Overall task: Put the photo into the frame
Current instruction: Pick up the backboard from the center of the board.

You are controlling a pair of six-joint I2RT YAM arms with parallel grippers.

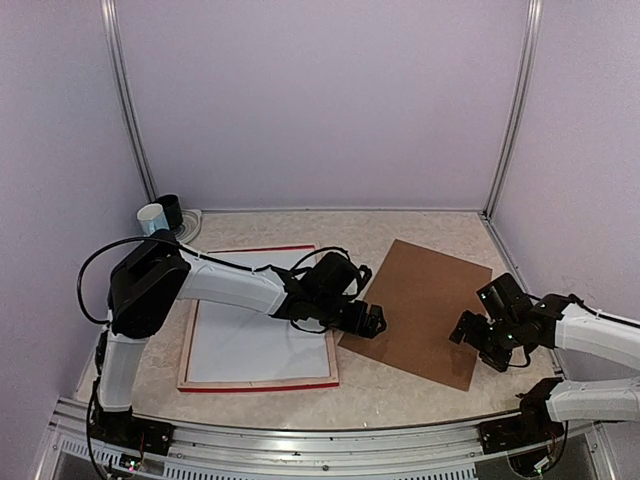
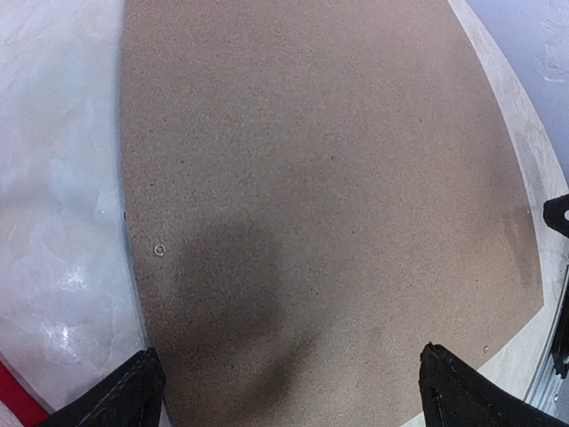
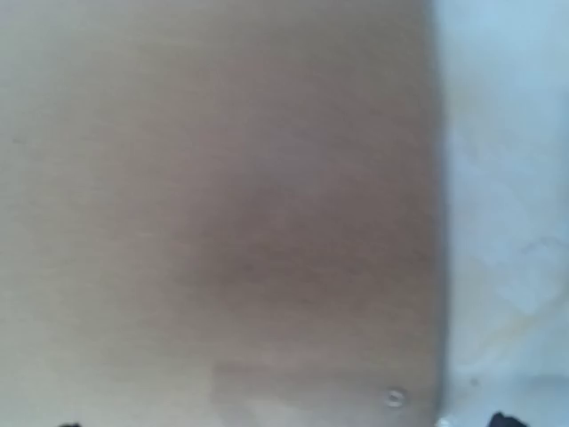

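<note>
Gaping wide, the right claw (image 1: 480,345) and left claw (image 1: 374,322) sat over the brown backing board (image 1: 425,300), at its near-right and near-left edges, likely to lift it. Left of it, the frame (image 1: 260,384) lay flat on the bench (image 1: 400,400); no photo showed.

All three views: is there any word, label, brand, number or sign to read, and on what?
None can be read. The brown board, the frame, the white cup and the dark cup show no writing. The right wrist view is too blurred to tell.
</note>
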